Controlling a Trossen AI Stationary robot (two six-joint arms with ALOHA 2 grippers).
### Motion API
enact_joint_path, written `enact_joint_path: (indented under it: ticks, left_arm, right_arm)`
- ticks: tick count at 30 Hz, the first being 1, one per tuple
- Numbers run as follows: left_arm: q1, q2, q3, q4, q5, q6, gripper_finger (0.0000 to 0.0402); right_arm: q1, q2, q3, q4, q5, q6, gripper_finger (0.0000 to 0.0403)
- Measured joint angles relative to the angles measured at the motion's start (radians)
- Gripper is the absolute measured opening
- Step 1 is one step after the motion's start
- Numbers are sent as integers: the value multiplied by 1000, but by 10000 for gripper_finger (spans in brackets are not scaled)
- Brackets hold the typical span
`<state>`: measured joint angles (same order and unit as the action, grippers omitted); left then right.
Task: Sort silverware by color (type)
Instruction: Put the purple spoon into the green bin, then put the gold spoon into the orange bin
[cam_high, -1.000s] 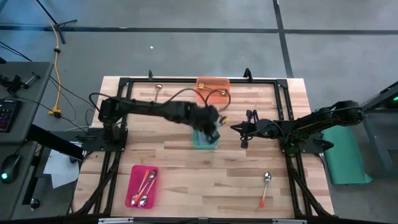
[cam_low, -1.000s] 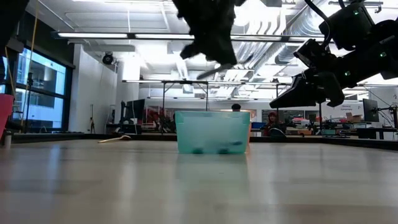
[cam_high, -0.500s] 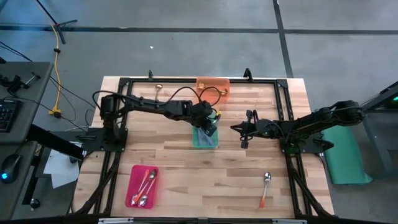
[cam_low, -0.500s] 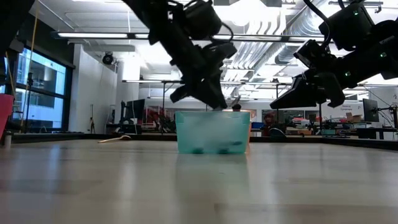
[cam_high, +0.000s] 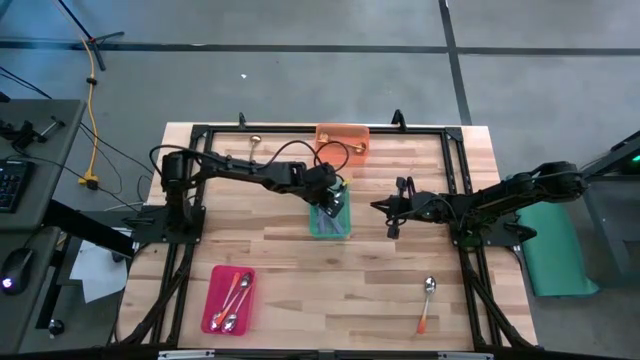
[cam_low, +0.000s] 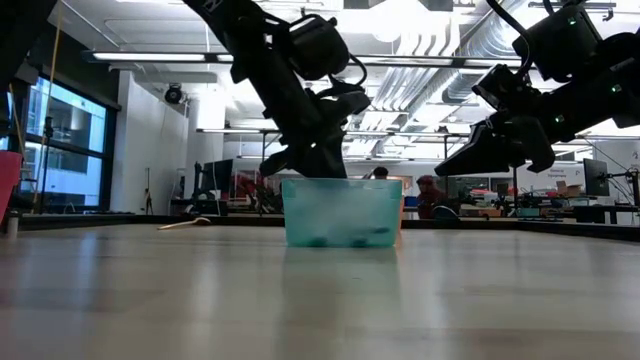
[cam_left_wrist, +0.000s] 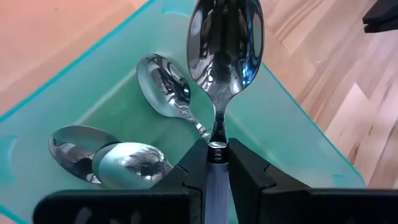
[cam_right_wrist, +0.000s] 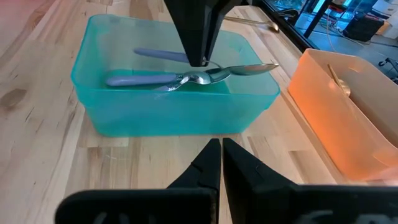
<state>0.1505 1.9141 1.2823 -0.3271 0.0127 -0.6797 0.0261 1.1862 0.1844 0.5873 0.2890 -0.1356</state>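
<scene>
High view: light wood-plank table (cam_high: 280, 250) inside a black frame, grey floor around it, a desk with cables off the left edge. Left gripper (cam_high: 333, 196) over the green tray (cam_high: 329, 222) at table centre, fingers pinched on a purple-handled spoon (cam_left_wrist: 225, 46); bowl of that spoon projecting past the fingertips, above the tray's interior in the left wrist view. Three more spoons (cam_left_wrist: 166, 87) on the tray floor, bowls shiny, two overlapping. Right wrist view: purple handles (cam_right_wrist: 140, 79) lying along the tray bottom.

Right gripper (cam_high: 392, 207) hovering just right of the green tray, above the table, fingers pressed together, nothing between them.

Orange tray (cam_high: 343, 140) at the far edge, a gold spoon (cam_high: 345, 150) in it. Second gold spoon (cam_high: 255, 144) loose on the table near the far-left frame rail. Red tray (cam_high: 229, 299) near the front left, several orange-handled spoons (cam_high: 237, 291) inside. One orange-handled spoon (cam_high: 427, 303) loose on the wood at front right.

Low view: table surface bare in the foreground, green tray mid-distance; behind, a large workshop room with ceiling strip lights, exposed ducts, tall windows at left, benches and monitors, a seated person (cam_low: 434, 196) far back.
</scene>
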Motion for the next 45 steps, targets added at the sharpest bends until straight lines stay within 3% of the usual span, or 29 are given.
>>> enact_joint_path:
  ticks: [15, 22, 27, 34, 40, 45]
  left_arm:
    - [-16, -2, 0, -34, -58, 77, 103]
    - [-17, -102, -1, -139, -80, 137, 114]
    - [-32, -237, 0, -210, -150, 211, 114]
    - [-44, -398, 0, -389, -333, 247, 115]
    - [10, -428, 0, -596, -407, 247, 115]
    - [94, -428, -76, -588, -412, 291, 115]
  right_arm:
    - [0, 0, 0, -1, 0, 4, 0]
    - [0, 0, 0, -4, 0, 8, 0]
    - [0, 0, 0, -4, 0, 8, 0]
    - [0, 0, 0, -7, 0, 28, 0]
    - [0, 0, 1, -4, 0, 31, 0]
    - [0, 0, 1, -4, 0, 31, 0]
